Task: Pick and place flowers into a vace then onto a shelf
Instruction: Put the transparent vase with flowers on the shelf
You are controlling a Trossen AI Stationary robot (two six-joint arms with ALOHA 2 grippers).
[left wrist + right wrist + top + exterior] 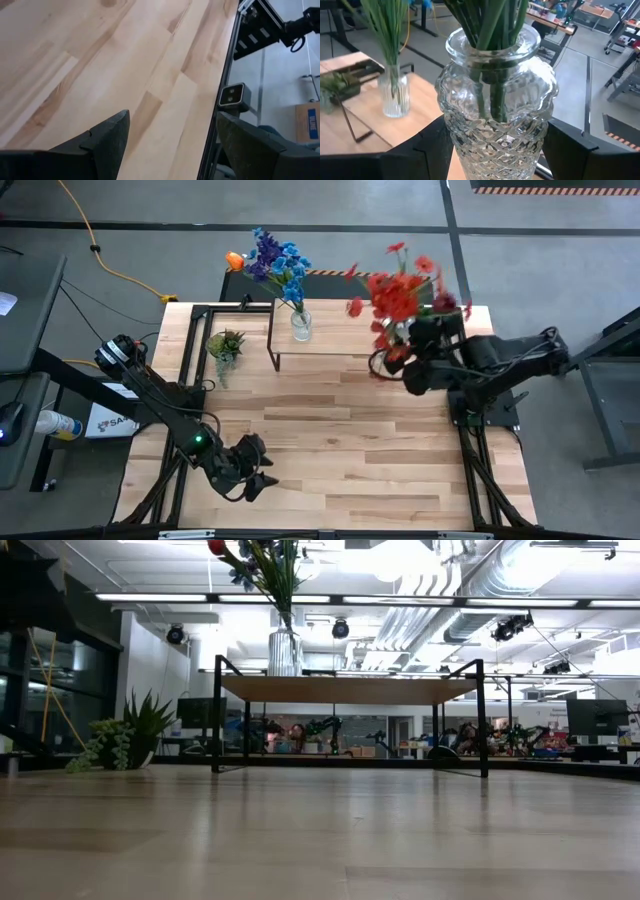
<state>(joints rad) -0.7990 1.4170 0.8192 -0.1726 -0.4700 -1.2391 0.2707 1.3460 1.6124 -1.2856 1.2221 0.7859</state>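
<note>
While the left gripper [256, 470] waits wide open and empty over the counter's [340, 450] near edge, blue flowers [278, 262] stand in a vase on the shelf [340, 335]; the right gripper's [400, 360] fingers clasp a cut-glass vase [496, 115] of red flowers [400, 290] beside the shelf.

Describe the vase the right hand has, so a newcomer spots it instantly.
Start at the shelf at the table's far edge and go to its right end, where the right hand closes around a vase. That held vase is stout clear glass with a diamond-cut pattern, carrying red flowers. The other vase on the shelf is slim, ribbed, and holds blue and purple blooms.
</note>
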